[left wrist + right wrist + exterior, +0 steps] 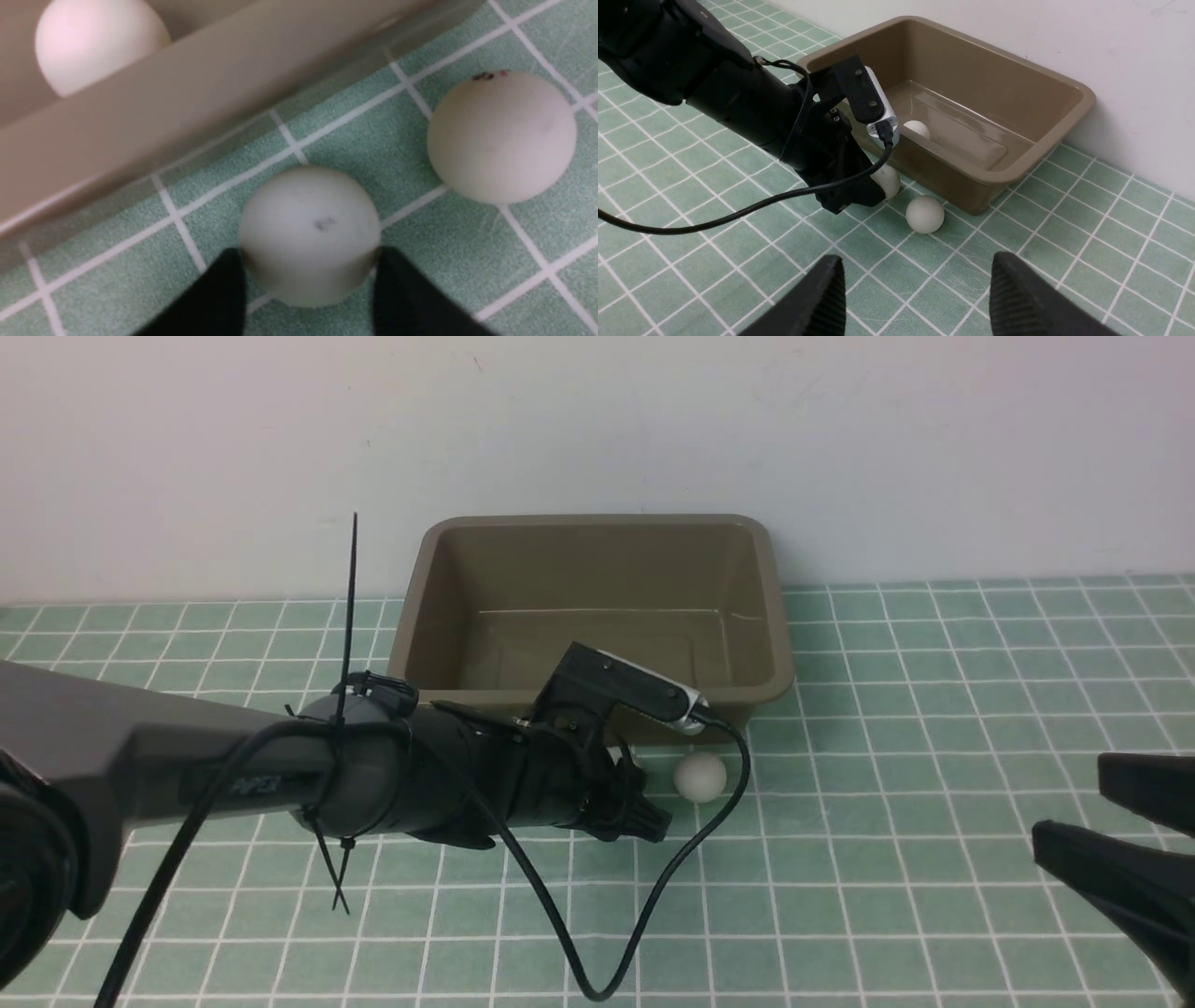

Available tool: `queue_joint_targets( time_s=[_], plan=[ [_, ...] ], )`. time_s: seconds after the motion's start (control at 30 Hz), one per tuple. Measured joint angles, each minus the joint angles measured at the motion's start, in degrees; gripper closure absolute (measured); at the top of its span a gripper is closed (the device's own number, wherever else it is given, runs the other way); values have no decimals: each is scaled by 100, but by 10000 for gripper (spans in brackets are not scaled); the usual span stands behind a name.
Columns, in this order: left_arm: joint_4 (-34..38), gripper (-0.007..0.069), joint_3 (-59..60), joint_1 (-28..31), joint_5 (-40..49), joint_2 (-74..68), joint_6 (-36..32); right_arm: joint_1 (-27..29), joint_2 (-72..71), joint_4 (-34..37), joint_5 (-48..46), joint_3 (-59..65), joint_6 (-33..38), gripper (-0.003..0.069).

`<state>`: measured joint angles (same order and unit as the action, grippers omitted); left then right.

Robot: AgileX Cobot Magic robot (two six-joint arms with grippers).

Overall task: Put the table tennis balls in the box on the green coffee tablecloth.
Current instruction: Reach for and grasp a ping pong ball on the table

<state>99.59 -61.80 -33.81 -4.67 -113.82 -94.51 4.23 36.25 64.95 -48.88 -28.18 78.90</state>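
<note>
— Talk me through the layout, big things first.

— I see the green coffee tablecloth (934,709) spread flat, with the box (597,525) standing on it close to the wall. One ball in the box (916,129) lies on the floor by the near wall. Two more are outside, just beside that same wall: the loose ball (700,777) and, a little apart from it, the gripped ball (308,224).

— And your grippers?

— My left gripper (308,254) has its fingers (210,298) set against both flanks of the gripped ball, which rests on the cloth and is not yet lifted. My right gripper (917,261) hangs well back, fingers spread, with nothing between them.

— How will that ball behave?

— I judge it very light, hollow and stiff, with a smooth matte shell. It should roll at a touch, and it could squirt out if I pinch off-centre. I'd hold it across its widest girth, and gently, since a hard squeeze may dent it. Once it is over the rim I'd let it go low, because it may bounce.
</note>
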Motion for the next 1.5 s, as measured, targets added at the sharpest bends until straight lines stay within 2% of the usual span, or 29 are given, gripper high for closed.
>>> queue_joint_targets(
  time_s=[0.03,0.1,0.17,0.23,0.63,0.73,0.87,0.97,1.07,1.17,1.23,1.33,1.37,1.47,1.5],
  plan=[
    [2,297,0,0,0,0,-3,0,0,0,0,0,0,270],
    [7,449,0,0,0,0,-8,0,0,0,0,0,0,270],
    [7,554,0,-19,19,50,-22,0,0,-5,0,0,0,270],
    [9,614,56,-78,32,282,-22,0,0,-5,0,0,0,270],
    [9,629,386,-230,296,1466,-26,0,0,-17,5,0,0,270],
    [9,629,391,-230,568,1607,-26,0,5,-124,5,0,-137,270],
    [-22,629,403,-230,1353,2181,-26,0,73,-541,5,0,-366,270],
    [-279,627,403,-230,1674,2661,-26,0,79,-668,12,0,-409,270],
    [-1137,578,403,-230,1658,3371,19,0,79,-668,31,0,-415,270],
    [-1843,463,403,-230,1642,3914,275,0,79,-644,52,0,-424,270],
    [-2179,356,403,-230,1842,4243,649,0,79,-526,63,0,-429,270],
    [-2524,232,403,-225,2613,4605,1660,0,79,-287,74,0,-429,270],
    [-2740,184,403,-225,3276,4771,2317,0,79,-241,74,0,-429,270],
    [-3271,155,403,-225,4398,4938,3375,0,79,-147,74,0,-429,270],
    [-3574,156,403,-225,4838,4972,3926,0,79,-133,74,0,-429,270]
  ],
)
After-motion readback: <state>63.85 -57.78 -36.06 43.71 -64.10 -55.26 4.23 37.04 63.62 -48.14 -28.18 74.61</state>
